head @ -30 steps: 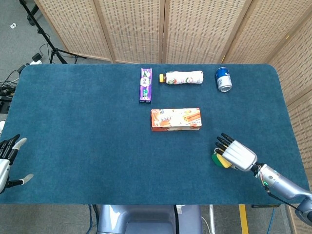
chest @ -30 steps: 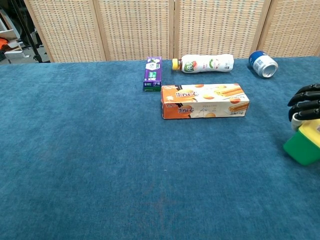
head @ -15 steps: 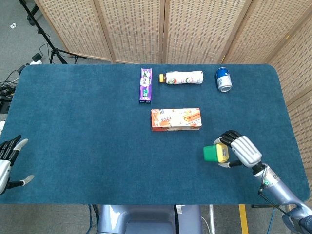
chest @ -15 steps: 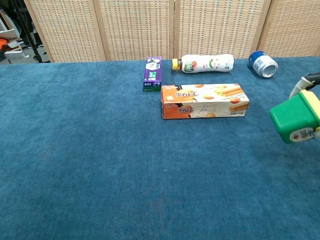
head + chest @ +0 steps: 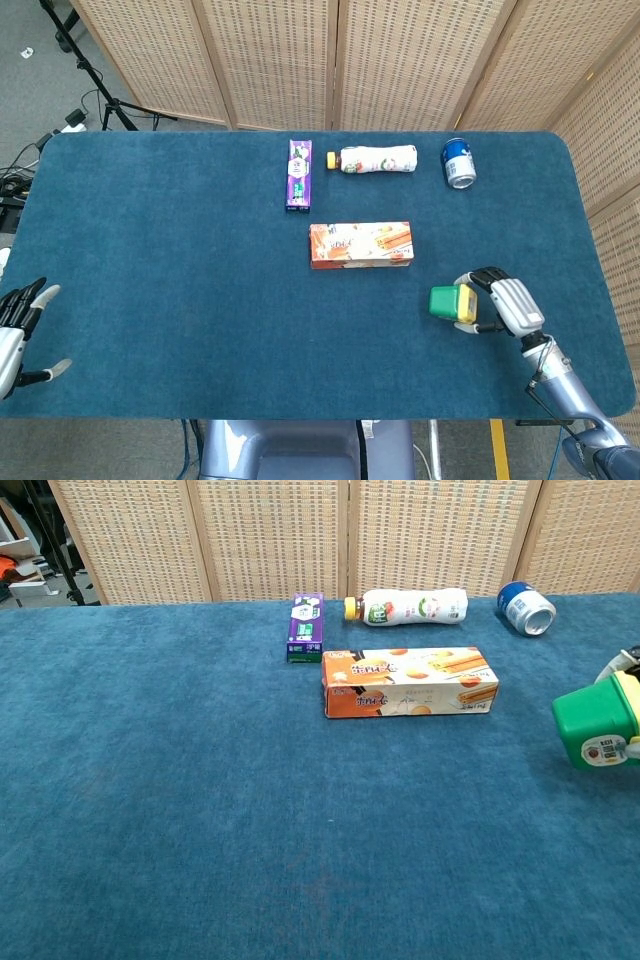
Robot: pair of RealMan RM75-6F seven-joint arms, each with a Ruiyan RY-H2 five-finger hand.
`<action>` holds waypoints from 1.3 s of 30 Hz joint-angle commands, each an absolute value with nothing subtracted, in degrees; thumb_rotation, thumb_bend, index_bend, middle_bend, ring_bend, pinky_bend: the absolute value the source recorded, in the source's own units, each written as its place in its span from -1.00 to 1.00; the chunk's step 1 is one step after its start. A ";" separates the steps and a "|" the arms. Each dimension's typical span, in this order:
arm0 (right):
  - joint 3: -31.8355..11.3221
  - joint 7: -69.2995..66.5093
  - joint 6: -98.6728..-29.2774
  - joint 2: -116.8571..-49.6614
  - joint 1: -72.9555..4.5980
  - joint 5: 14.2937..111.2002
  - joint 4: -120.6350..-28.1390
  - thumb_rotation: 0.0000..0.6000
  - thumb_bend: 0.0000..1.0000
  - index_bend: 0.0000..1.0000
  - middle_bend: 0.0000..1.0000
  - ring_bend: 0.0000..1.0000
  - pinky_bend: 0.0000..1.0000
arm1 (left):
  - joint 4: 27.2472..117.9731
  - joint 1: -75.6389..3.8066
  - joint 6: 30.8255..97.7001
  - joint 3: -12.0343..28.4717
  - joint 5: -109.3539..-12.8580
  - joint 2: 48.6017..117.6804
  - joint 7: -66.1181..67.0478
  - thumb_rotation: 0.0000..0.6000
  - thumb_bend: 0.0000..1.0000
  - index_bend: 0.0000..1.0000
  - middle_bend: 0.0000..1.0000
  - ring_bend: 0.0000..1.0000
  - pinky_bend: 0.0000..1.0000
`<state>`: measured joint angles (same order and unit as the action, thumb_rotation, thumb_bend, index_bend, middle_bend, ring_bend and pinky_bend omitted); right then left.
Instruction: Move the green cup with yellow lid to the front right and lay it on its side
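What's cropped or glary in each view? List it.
Chest view: the green cup sits sharp at the right edge, which cuts off nearly all of the right hand. Head view: even, soft light with no glare, and the left hand is clipped at the frame edge.

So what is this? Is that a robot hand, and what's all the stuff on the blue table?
Yes, it's a robot with two arms, each ending in a hand with fingers like yours. A person steers it from afar. One picture looks down from the robot's head; the other looks forward from its chest.

On the blue table lie an orange snack box, a purple box, a white bottle with a yellow cap and a blue can, tipped over.

The right hand is at the near right, holding the green cup with yellow lid turned sideways, lid toward the hand. I can't tell whether the cup touches the table. The left hand waits at the near left edge, fingers apart, holding nothing.
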<state>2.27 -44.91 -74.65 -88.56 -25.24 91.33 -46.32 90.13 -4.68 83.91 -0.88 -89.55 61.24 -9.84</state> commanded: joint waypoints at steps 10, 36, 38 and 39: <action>5.76 -50.17 -72.41 -87.23 -25.62 94.89 -42.00 1.00 -0.80 -0.68 -0.94 -0.81 -0.57 | 90.11 -4.71 83.95 -0.83 -89.47 61.30 -9.89 1.00 -1.00 -1.00 -1.00 -1.00 -1.00; 1.69 -5.70 -64.89 -65.65 -29.20 88.30 -84.51 1.00 -1.00 -0.75 -0.90 -1.00 -0.89 | 90.05 -4.00 85.93 -1.14 -90.81 60.70 -11.45 1.00 -1.00 -1.00 -1.00 -1.00 -1.00; 0.50 2.57 -60.20 -64.81 -30.28 82.66 -89.36 1.00 -1.00 -0.74 -0.90 -1.00 -0.89 | 89.92 -3.95 86.07 -1.08 -90.75 60.64 -11.74 1.00 -1.00 -1.00 -1.00 -1.00 -1.00; -0.05 6.41 -58.44 -64.73 -30.81 79.94 -91.09 1.00 -1.00 -0.74 -0.90 -1.00 -0.89 | 89.89 -3.96 86.05 -1.07 -90.72 60.59 -11.93 1.00 -1.00 -1.00 -1.00 -1.00 -1.00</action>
